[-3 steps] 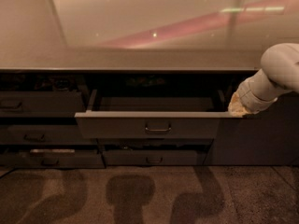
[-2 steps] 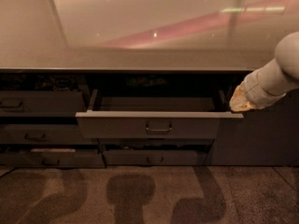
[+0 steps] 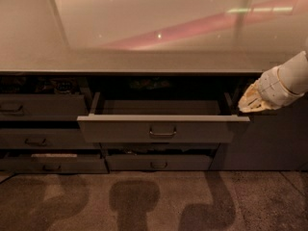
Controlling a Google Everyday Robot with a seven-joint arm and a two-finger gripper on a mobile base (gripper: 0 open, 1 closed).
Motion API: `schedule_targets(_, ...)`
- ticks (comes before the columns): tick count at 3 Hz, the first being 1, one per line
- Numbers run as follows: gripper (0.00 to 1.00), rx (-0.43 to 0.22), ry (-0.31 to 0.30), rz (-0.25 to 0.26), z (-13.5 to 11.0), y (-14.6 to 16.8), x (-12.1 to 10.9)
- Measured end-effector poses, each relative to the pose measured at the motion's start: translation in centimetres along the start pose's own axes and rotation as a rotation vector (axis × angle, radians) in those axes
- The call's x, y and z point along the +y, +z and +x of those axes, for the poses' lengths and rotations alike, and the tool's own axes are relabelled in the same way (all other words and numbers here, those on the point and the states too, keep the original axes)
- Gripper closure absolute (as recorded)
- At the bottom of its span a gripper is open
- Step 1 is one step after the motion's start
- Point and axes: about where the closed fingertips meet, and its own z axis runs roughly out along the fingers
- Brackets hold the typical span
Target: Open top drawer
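Observation:
The top drawer (image 3: 163, 129) is the wide grey drawer front in the middle, with a small loop handle (image 3: 162, 132) at its centre. It stands pulled out from the cabinet, and its tray floor (image 3: 159, 107) shows behind the front. My gripper (image 3: 249, 101) comes in from the right on a white arm and sits just above the drawer's right front corner, apart from the handle.
A glossy counter top (image 3: 144, 57) runs above the drawers. A narrower drawer (image 3: 38, 107) with a like handle is at the left, slimmer drawers (image 3: 43, 138) below it, and a low drawer (image 3: 159, 162) under the open one. Speckled floor (image 3: 154, 201) lies in front.
The arm has drawn back to the right and slightly up, with the gripper staying near the drawer's right corner. The drawer stays pulled out.

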Motion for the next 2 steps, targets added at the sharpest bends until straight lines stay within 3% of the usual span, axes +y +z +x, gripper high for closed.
schedule_targets(1,1.00,-0.209,-0.053,0.001,-0.01,0.94,0.12)
schedule_targets(2,1.00,-0.233,-0.069,0.007,-0.09,0.56,-0.17)
